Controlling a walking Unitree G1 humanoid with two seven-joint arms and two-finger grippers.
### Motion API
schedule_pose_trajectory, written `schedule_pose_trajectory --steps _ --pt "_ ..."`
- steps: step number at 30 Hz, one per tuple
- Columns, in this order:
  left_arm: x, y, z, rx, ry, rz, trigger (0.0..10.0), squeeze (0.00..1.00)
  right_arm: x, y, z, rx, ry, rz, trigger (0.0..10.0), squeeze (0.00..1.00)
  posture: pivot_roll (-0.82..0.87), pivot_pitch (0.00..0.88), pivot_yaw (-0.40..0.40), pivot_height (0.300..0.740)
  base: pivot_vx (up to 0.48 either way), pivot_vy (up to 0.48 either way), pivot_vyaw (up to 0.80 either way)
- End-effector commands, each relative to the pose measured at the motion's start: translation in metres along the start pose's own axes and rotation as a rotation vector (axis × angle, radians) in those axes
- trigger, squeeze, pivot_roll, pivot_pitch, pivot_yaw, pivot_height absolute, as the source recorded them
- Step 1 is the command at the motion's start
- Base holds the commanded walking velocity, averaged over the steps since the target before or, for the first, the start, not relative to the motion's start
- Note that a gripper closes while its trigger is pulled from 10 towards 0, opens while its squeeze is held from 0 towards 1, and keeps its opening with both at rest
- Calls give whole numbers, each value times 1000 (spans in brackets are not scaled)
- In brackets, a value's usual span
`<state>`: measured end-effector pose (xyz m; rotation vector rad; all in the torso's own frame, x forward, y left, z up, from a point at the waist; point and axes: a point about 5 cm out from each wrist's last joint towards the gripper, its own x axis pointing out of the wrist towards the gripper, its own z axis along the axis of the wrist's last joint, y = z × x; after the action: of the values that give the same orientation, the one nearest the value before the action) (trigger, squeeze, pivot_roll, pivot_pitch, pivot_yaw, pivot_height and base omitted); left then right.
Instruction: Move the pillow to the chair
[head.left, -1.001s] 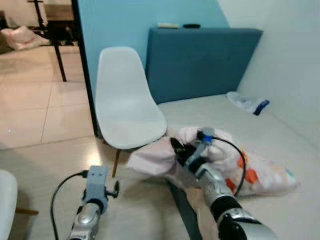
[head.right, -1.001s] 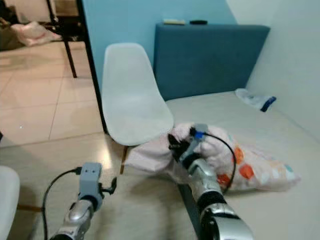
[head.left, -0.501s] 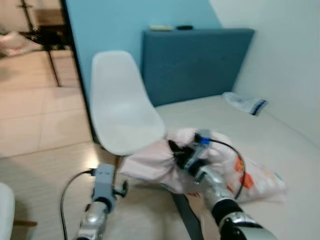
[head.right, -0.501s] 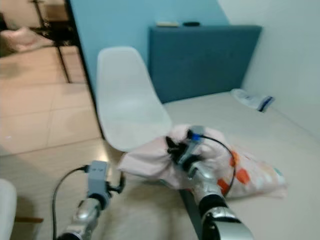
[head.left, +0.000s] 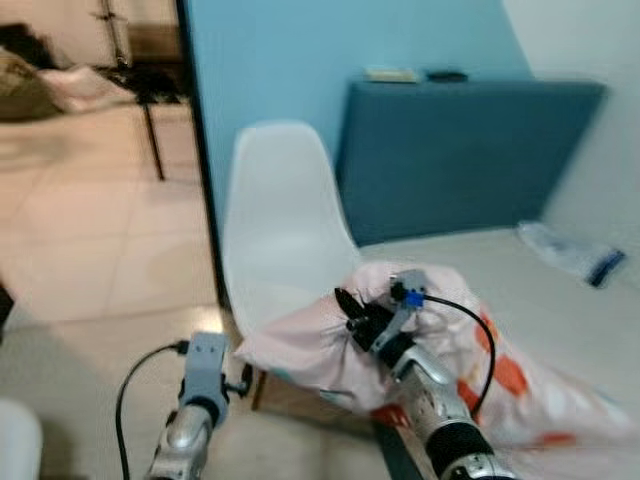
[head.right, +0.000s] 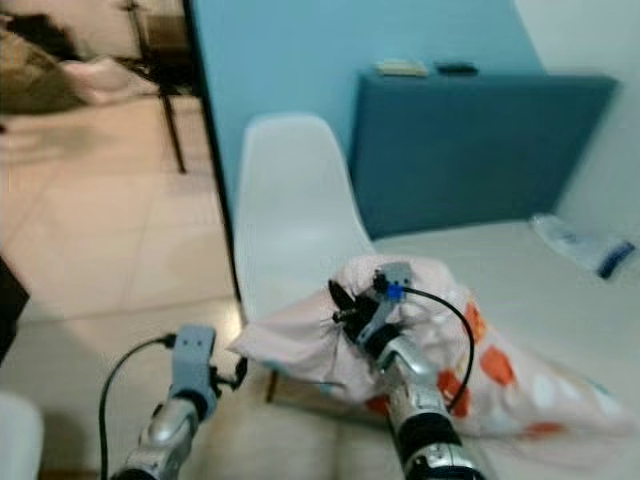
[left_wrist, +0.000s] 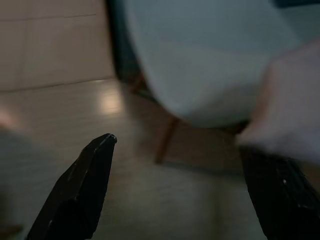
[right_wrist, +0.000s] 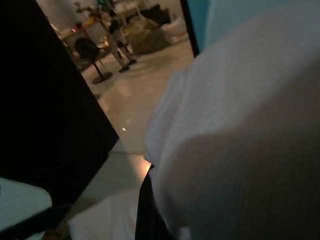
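Fingers of our right gripper (head.left: 352, 318) pinch a bunched fold of the pillow (head.left: 440, 360), whose front end hangs lifted off the bed (head.left: 470, 260) while its tail trails behind at four o'clock. Our left gripper (left_wrist: 175, 195), spread wide, hovers well above the floor (head.left: 90, 250). The chair (head.left: 285, 230) stands at eleven o'clock from the pinch, its seat bare, so placing remains. Since a second ago the pillow has come nearer the seat, and our view has swung.

The pillow (head.left: 330, 345) looks like soft, matt, wrinkled cloth; the chair (head.left: 285, 235) is smooth matt plastic with wooden legs; the floor (head.left: 90, 240) is glossy tile.
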<state>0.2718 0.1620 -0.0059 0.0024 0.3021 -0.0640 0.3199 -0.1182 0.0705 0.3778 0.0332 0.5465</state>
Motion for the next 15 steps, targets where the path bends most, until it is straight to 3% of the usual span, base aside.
schedule_pose_trajectory --steps 1,12,15 --pt "-3 2 -3 9 6 -5 10000 0 6 7 9 -11 -52 37 10000 0 136 0 -95 735 480 0 0" --pt "2 -8 2 27 -2 -58 10000 0 14 7 29 -23 -102 25 10000 0 121 0 -79 735 480 0 0" --pt "3 -11 2 10 4 -68 10000 0 15 7 32 -21 -112 24 10000 0 121 0 -78 735 100 0 0"
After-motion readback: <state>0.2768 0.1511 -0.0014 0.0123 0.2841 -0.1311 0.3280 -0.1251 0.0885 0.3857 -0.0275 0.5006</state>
